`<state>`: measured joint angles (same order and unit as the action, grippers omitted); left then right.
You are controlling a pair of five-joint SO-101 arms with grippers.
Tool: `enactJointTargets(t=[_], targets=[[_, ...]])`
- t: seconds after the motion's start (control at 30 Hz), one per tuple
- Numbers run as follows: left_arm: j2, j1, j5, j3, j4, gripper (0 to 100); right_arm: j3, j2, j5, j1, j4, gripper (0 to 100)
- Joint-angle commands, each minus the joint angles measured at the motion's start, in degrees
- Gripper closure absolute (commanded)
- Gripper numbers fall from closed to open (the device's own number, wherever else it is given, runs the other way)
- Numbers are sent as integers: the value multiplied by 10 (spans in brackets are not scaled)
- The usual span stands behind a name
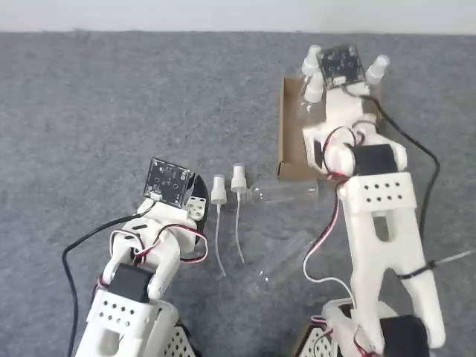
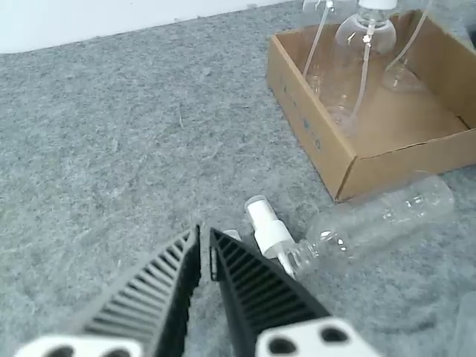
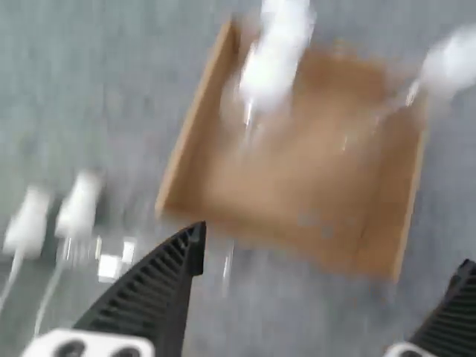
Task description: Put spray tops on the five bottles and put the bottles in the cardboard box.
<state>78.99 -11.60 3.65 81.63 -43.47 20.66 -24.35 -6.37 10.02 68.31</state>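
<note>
High view looks down on a white plastic spray top point(image 1: 218, 190) with a long thin tube. A second one point(image 1: 238, 178) lies beside it. Both lie just beside the left gripper point(image 2: 205, 249), at about three to four o'clock from it. Its black fingers are pinched almost together and hold nothing. A clear plastic bottle point(image 1: 284, 192) lies on its side at six o'clock from the brown cardboard box point(image 1: 285, 126). The right gripper point(image 3: 331, 245) hangs over the box, fingers spread wide, holding nothing. The round bottle could roll away if bumped. A thin tube could bend and miss the small neck.
</note>
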Motion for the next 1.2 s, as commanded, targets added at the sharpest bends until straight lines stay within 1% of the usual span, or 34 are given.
enactJointTargets(t=[0.0, 0.1, 0.2, 0.3, 0.37, 0.43, 0.53, 0.6, 0.73, 0.83, 0.9, 1.03, 1.17], targets=[[12, 4, -2, -6, 16, 989, -36, -35, -40, 0, 129, 582], [12, 4, -2, -6, 16, 989, -27, -34, -160, 22, 196, 582], [12, 4, -2, -6, 18, 989, 18, -34, -244, 91, 239, 582], [12, 4, -2, -6, 18, 989, 75, -35, -316, 164, 250, 582], [12, 4, -2, -6, 18, 989, 109, -34, -343, 198, 238, 582], [12, 7, -2, -7, 17, 989, 148, -34, -346, 220, 208, 580], [12, 41, -2, -11, 22, 989, 197, -34, -350, 241, 166, 579], [11, 60, -2, -19, 26, 989, 213, -35, -352, 257, 158, 579], [11, 94, 1, -35, 21, 989, 236, -35, -383, 297, 158, 578], [12, 151, 6, -73, -14, 989, 258, -35, -388, 327, 153, 578], [9, 180, 27, -95, -39, 989, 263, -34, -384, 335, 153, 579], [8, 190, 32, -103, -46, 989, 276, -34, -382, 335, 140, 581], [8, 190, 32, -103, -47, 989, 341, -34, -382, 335, 73, 582]])
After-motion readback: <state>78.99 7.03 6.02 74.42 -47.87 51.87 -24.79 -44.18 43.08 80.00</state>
